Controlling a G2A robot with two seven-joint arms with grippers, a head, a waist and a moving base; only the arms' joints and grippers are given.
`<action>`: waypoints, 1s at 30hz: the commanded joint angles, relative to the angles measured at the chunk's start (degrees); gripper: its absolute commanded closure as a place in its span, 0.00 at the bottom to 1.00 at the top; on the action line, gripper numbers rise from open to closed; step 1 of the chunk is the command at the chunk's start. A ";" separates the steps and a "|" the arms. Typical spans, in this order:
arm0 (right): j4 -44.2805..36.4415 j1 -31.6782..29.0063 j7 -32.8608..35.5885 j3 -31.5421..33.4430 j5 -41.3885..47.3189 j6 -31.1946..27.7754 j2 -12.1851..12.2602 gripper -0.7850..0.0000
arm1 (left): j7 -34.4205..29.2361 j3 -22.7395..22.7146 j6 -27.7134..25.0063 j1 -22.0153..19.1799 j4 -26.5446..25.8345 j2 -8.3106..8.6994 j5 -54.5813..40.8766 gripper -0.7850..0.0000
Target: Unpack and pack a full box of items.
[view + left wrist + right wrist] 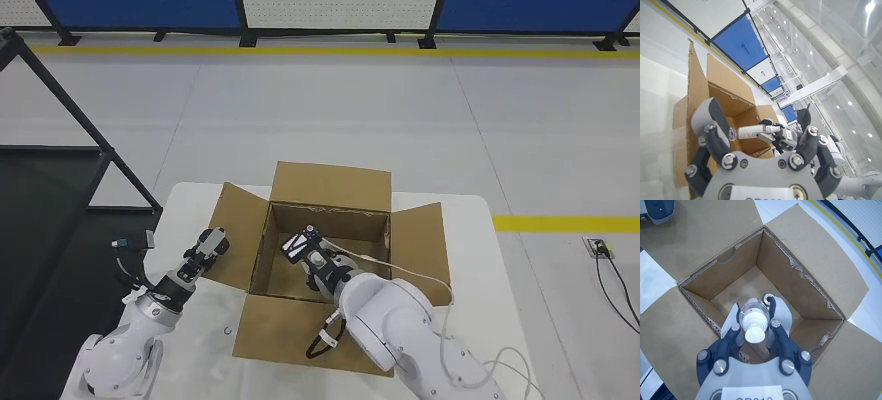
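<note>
Left arm: tool (761, 108) fingers spread wide. Right arm: tool (755, 306) fingers clamped on white plastic spray bottle (754, 321).

End-on, the bottle (754, 321) hides most of its body behind its cap and the right hand (755, 303). That hand covers part of the box (772, 262) floor; flaps run off-frame. A speck (228, 330) on the tabletop (470, 300), too small to tell.

Right gripper (755, 303): jaws closed on a white spray bottle (754, 323), clear cap toward the wrist, held above the open cardboard box (738, 275). Four flaps (810, 247) folded outward; torn corrugated edges along the rim. White table (649, 275) visible beyond the flaps.
</note>
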 commanded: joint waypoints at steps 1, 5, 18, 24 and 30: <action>-0.02 -0.01 0.00 0.00 0.00 0.00 0.00 1.00 | 0.00 0.00 0.00 0.00 0.00 0.00 0.00 0.00; -0.02 -0.01 0.00 0.00 0.00 0.00 0.00 1.00 | 0.00 0.00 0.00 0.00 0.00 0.00 0.00 0.00; -2.02 -2.63 -3.47 4.49 -0.43 1.50 0.15 1.00 | 0.00 0.00 0.00 0.00 0.00 0.00 0.00 0.00; -9.84 -7.63 -3.90 13.56 -2.51 5.74 1.21 1.00 | 0.00 0.00 0.00 0.00 0.00 0.00 0.00 0.00; -17.48 -14.45 -4.06 25.37 -3.34 9.46 2.33 1.00 | 0.00 0.00 0.00 0.00 0.00 0.00 0.00 0.00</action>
